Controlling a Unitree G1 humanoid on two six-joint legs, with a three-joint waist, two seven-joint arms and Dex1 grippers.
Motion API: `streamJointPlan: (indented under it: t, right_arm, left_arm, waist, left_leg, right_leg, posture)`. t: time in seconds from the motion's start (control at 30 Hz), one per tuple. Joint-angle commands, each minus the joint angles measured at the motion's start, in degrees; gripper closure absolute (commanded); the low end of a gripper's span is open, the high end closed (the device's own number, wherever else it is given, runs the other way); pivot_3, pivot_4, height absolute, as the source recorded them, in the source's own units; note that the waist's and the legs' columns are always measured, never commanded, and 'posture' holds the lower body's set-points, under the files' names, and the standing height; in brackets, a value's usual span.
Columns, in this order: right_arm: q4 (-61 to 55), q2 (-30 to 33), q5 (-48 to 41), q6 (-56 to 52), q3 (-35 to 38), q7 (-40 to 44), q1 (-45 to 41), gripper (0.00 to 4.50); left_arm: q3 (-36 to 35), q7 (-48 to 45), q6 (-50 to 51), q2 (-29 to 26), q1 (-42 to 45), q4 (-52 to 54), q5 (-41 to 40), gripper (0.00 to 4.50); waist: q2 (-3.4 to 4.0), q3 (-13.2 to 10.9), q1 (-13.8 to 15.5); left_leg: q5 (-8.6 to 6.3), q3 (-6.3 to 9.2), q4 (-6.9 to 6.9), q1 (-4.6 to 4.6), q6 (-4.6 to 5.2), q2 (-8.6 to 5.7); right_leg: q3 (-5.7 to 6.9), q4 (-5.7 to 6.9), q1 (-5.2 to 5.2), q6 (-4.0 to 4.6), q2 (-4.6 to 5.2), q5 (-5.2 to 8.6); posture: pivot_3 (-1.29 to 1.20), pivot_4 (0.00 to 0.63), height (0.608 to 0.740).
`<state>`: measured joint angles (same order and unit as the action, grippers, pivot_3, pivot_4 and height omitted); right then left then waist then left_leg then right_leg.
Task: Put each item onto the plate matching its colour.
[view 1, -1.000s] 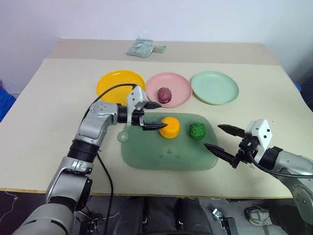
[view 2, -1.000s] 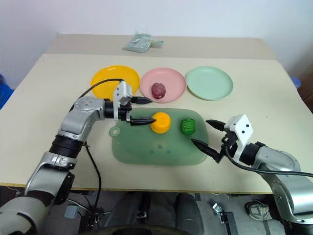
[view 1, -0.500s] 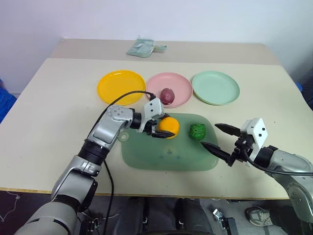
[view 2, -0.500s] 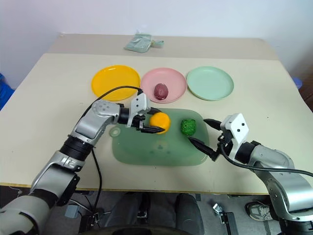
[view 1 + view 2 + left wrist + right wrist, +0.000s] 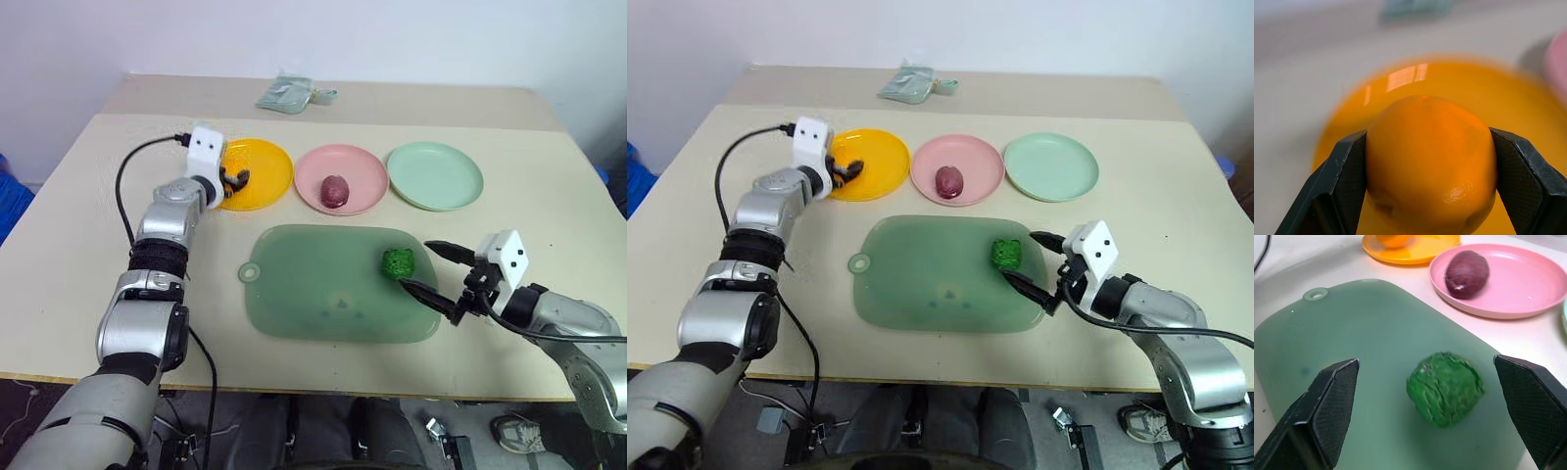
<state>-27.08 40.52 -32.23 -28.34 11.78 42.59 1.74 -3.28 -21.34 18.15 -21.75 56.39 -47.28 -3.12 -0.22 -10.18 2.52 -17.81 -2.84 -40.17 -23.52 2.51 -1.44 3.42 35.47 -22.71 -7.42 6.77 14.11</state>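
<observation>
- Since the earlier frame, the left hand (image 5: 1427, 196) has carried the orange (image 5: 1431, 164) off the tray (image 5: 313, 294) to above the yellow plate (image 5: 263, 176), clamped between both fingers.
- Right hand (image 5: 1430, 426) gapes wide and empty, flanking the green lump (image 5: 1445, 387) on the tray.
- Maroon lump (image 5: 335, 190) lies on the pink plate (image 5: 367, 166); the mint plate (image 5: 436, 176) is bare.

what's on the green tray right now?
Only the bumpy green item sits on the green tray, near its right edge, between the open right gripper's fingers. Nothing else visible there.
</observation>
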Motion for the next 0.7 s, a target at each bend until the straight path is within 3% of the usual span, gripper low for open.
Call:
streamJointPlan:
  t: [0.03, 0.13, 0.33, 0.5, 0.6, 0.7]
  right_arm:
    - [0.0, 0.0, -0.5, 0.3, 1.1, 0.2, -0.9, 0.0]
    - [-0.3, 0.5, -2.2, -1.7, 1.8, 0.4, -0.9, 0.0]
    - [-0.5, 0.0, 1.3, -1.2, -2.4, -0.8, -4.2, 0.0]
    - [7.0, -1.3, 10.0, 2.3, -9.1, -2.8, -8.4, 0.0]
    - [11.6, -3.5, 11.6, 2.8, -11.2, -3.4, -10.9, 0.0]
    - [14.3, -5.1, 12.9, 3.4, -12.8, -2.8, -12.5, 0.0]
  left_arm:
    - [-0.7, -0.8, -2.3, 0.6, 1.7, -0.5, -0.6, 0.06]
    - [-1.1, -0.4, -2.8, 0.2, 1.3, -0.3, -0.4, 0.06]
    - [-6.1, -2.5, -9.1, -2.2, -5.8, 15.0, -5.0, 0.06]
    - [-4.7, -16.5, -2.9, -4.9, -20.4, 38.4, -14.8, 0.06]
    - [1.8, -29.1, 2.9, -9.6, -32.3, 56.3, -21.6, 0.06]
    - [7.9, -34.2, 4.9, -13.6, -39.0, 64.6, -21.6, 0.06]
  waist:
    - [0.0, 0.0, -0.2]
    - [0.0, 0.0, -0.4]
    - [0.01, 0.0, -1.0]
    - [0.04, 0.0, -1.9]
    - [0.06, 0.0, -2.1]
    - [0.12, 0.0, -1.8]
  left_leg:
    - [0.0, -0.01, 0.0, 0.0, 0.0, -0.01]
    - [0.01, -0.03, 0.01, 0.01, -0.02, 0.02]
    - [0.02, -0.08, 0.04, 0.02, -0.06, 0.06]
    - [0.04, -0.05, 0.09, 0.06, -0.12, 0.07]
    - [0.04, -0.06, 0.06, 0.06, -0.12, 0.06]
    - [0.05, -0.01, 0.09, 0.08, -0.17, 0.07]
  right_leg:
    - [0.0, -0.01, 0.0, -0.01, 0.01, -0.01]
    - [0.0, 0.0, -0.04, -0.01, 0.0, -0.01]
    - [-0.04, -0.02, -0.09, -0.01, 0.0, -0.01]
    - [-0.03, -0.05, -0.07, 0.0, 0.01, 0.0]
    - [-0.04, -0.14, -0.06, 0.0, 0.05, -0.01]
    - [-0.05, -0.16, -0.04, 0.02, 0.04, 0.0]
  posture:
    - [0.0, 0.15, 0.74]
    - [0.0, 0.15, 0.74]
    - [0.0, 0.15, 0.74]
    - [0.0, 0.15, 0.74]
    - [0.0, 0.15, 0.74]
    - [0.0, 0.15, 0.74]
